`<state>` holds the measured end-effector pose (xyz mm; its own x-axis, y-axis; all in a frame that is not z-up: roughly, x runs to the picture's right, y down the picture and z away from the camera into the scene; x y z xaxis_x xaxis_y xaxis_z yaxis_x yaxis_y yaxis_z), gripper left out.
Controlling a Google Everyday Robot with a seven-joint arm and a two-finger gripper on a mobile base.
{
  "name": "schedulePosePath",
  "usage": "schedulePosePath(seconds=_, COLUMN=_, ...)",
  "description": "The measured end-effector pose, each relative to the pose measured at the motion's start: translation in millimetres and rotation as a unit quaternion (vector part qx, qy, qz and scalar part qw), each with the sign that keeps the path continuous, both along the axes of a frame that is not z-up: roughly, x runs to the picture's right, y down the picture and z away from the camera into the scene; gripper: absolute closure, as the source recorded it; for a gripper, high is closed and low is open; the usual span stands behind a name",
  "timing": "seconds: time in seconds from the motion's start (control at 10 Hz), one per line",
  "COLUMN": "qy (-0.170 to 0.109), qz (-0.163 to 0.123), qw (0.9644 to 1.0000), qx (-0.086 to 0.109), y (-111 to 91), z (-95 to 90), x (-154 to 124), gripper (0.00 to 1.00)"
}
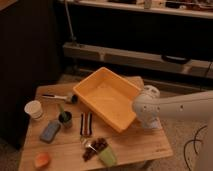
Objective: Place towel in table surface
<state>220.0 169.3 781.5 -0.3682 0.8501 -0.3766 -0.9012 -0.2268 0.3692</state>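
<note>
From the one camera view, my pincer (144,114) sits at the right near edge of the tilted yellow tub (107,95) on the wooden worktop (135,145), tucked behind my white wrist, so I cannot tell how it is set. I cannot pick out the towel. Left of the tub stand a white cup (34,109) and a blue pad (50,131).

My white gripper (148,123) hangs beside the orange rectangular plastic bin (106,96). The wooden table (140,145) is pale tan, the paper cup (34,109) white.
</note>
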Motion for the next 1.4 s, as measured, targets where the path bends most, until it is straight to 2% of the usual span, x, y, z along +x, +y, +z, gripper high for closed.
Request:
schedulePosePath(seconds=0.1, qy=0.001, qz=0.001, qw=1.0000, qx=-0.001, y=1, z=0.2, x=2, gripper=1.00)
schedulePosePath(seconds=0.3, qy=-0.009, qz=0.003, qw=0.9999, qx=0.010, y=-6, z=-8.7, x=-2, gripper=1.00)
schedulePosePath(seconds=0.5, qy=-0.026, qz=0.010, qw=0.9994, qx=0.022, y=-16, z=-29.9, x=-6, gripper=1.00)
schedulePosePath(seconds=1.0, qy=-0.066, qz=0.019, qw=0.9963, qx=0.052, y=-42, z=-68.7, x=-13, gripper=1.00)
schedulePosePath(seconds=1.2, qy=-0.085, qz=0.015, qw=0.9940, qx=0.068, y=-59, z=-82.9, x=-21, gripper=1.00)
schedulePosePath(seconds=1.4, qy=-0.125, qz=0.001, qw=0.9888, qx=0.082, y=-83, z=-103.6, x=-42, gripper=1.00)
